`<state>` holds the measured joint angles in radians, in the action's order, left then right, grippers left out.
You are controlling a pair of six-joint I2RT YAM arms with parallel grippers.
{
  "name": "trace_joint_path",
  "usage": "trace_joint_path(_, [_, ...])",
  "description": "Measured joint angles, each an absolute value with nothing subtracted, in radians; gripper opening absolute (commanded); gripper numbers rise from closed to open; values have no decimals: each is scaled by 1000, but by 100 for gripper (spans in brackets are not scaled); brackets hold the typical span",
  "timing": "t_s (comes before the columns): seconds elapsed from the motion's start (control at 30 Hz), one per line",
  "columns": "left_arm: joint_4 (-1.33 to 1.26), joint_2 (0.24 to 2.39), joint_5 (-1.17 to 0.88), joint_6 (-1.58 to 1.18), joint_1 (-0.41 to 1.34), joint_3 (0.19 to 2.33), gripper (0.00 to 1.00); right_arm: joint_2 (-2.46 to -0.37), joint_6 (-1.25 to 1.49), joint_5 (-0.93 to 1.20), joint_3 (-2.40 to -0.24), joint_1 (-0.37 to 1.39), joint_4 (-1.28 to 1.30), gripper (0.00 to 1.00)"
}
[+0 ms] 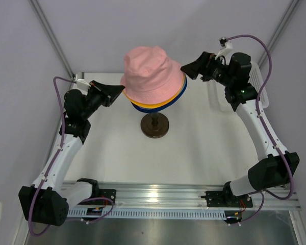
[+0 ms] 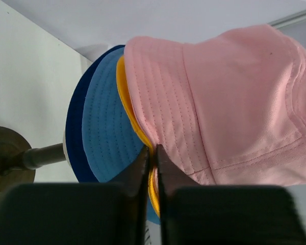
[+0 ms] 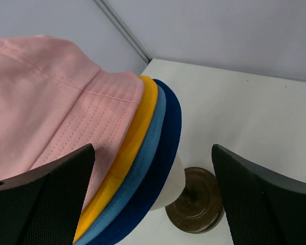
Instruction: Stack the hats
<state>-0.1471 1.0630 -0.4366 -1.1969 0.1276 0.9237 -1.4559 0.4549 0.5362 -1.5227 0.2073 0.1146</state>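
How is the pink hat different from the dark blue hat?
The pink hat sits on top of the stack, so its whole round crown shows; the dark blue hat is at the bottom, and only its brim edge peeks out. The pink one is pale, the dark blue one very dark. The left gripper is closed at the pink brim, not the dark blue one. Both have floppy stitched brims and share one stand.

Matt stitched cloth pink hat (image 2: 234, 107); dull, perhaps metal, stand base (image 3: 196, 200); smooth white table (image 1: 204, 148).

Pink hat (image 1: 152, 72), yellow-orange brim (image 3: 130, 143)
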Motion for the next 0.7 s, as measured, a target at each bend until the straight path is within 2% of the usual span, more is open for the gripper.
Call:
trace_joint_path(0.53, [-285,1084,-436,-1218,134,837,1,-1533,457,530,-1562,275,104,99])
trace_joint_path(0.63, [-286,1082,-429,-1204,138,837,8,-1536,456,527,-1563,275,104,99])
trace_joint_path(0.7, [-277,1076,-424,-1190,139,837,20,-1537,451,519,-1569,276,111,99])
